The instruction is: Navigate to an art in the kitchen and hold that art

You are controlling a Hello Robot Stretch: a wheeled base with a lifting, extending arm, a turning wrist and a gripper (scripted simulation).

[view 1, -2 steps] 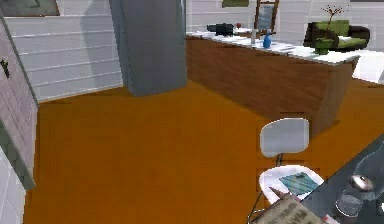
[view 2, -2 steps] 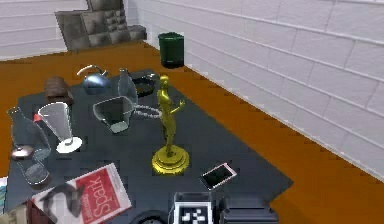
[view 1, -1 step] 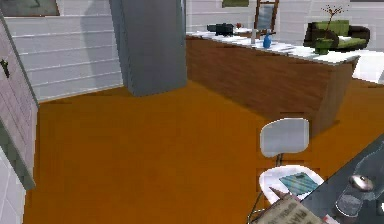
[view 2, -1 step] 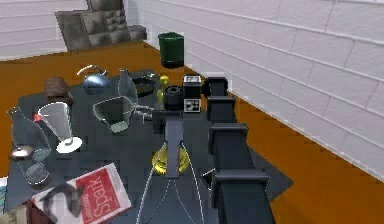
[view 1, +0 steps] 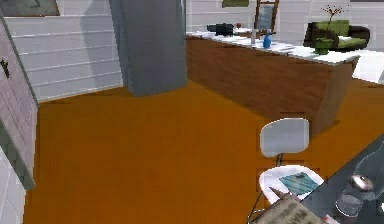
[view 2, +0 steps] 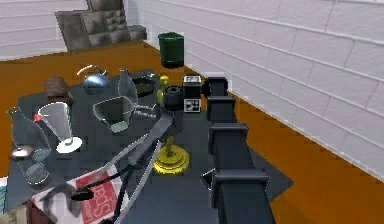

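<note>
orange floor (view 2: pixel 30 75) and white brick walls (view 2: pixel 300 50) surround a dark surface (view 2: pixel 195 140) crowded with glassware (view 2: pixel 60 125) and a kettle (view 2: pixel 95 80), where a small gold statuette (view 2: pixel 170 155), likely the art, stands upright just beside the arm (view 2: pixel 235 150). the arm extends over the surface, seemingly to reach it, its claw (view 2: pixel 135 165) slanting past the statuette; whether the claw has hold of anything cannot be told.

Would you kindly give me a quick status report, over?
Claw at dark table, cannot tell if holding anything. Small gold ornament, likely the art, on table near claw. Glasses crowd the table around it.
</note>
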